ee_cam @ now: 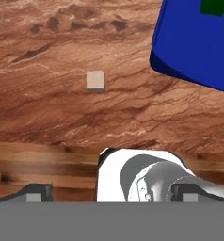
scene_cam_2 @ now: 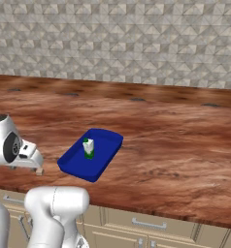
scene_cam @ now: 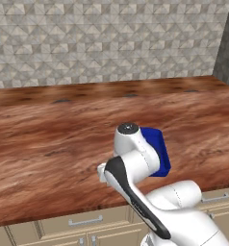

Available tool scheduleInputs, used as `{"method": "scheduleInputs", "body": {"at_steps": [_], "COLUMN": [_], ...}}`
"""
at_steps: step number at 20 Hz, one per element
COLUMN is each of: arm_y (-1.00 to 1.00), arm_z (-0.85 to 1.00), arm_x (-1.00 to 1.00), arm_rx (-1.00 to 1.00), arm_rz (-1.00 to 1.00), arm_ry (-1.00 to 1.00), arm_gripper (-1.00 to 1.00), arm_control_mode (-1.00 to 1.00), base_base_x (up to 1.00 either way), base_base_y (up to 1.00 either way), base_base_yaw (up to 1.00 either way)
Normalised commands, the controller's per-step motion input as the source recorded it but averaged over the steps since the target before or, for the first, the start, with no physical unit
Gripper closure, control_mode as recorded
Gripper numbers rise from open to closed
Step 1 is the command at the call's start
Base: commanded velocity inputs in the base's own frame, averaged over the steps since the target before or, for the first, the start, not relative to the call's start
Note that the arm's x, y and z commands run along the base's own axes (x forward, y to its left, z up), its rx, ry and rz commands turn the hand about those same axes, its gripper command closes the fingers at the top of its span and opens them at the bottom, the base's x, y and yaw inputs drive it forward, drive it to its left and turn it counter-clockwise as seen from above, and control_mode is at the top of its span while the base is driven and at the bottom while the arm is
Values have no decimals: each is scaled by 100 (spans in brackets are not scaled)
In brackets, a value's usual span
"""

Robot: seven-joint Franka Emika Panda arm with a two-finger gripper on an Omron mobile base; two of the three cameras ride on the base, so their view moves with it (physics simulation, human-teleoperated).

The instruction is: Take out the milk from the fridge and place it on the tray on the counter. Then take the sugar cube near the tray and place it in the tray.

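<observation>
Bare counter [ee_cam: 62, 108] all round sugar cube [ee_cam: 95, 80]; tray [ee_cam: 198, 52] off to one side — well apart.

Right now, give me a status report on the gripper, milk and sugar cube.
Gripper open, holding nothing. Milk upright in the tray. Sugar cube on the counter beside tray, nothing blocking it.

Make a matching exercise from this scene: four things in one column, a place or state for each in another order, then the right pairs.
Things:
1. milk
2. sugar cube
3. tray
4. gripper

Places or states:
A. open, above the counter
B. standing upright in the tray
C. bare on the counter, beside the tray
D. flat on the counter, near its front edge

Pairs: 1-B, 2-C, 3-D, 4-A
</observation>
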Motion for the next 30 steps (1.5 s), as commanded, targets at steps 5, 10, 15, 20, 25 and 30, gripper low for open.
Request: {"method": "scheduleInputs", "body": {"at_steps": [5,10,15,20,25,30], "arm_y": [0,11,14,9,0,0], "arm_z": [-11,-16,-20,-18,-30,-25], "arm_x": [16,23,17,19,21,27], "arm_rx": [0,0,0,0,0,0], "arm_rz": [0,0,0,0,0,0], "arm_ry": [-7,-2,0,0,0,0], "arm_gripper": [-100,-100,-100,-100,-100,-100], "arm_control_mode": [-100,-100,-100,-100,-100,-100], "base_base_x": [0,0,0,0,0,0], "base_base_y": [0,0,0,0,0,0], "base_base_yaw": [0,0,0,0,0,0]}}
